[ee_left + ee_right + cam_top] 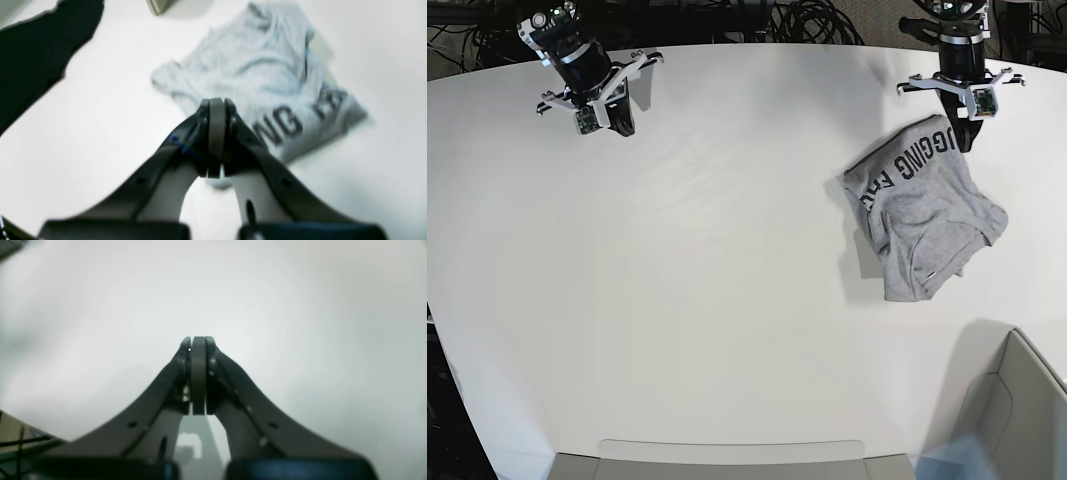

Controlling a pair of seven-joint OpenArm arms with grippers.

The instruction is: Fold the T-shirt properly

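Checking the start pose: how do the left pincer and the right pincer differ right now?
The left pincer hangs at the edge of the crumpled T-shirt; the right pincer is far across the table, over bare surface. Both are tilted, the left more than the right. Both are shut and hold nothing.

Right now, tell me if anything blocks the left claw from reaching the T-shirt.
Nothing visible does. The left claw, shut and empty, hangs at the edge of the crumpled T-shirt, with only bare white table around them.
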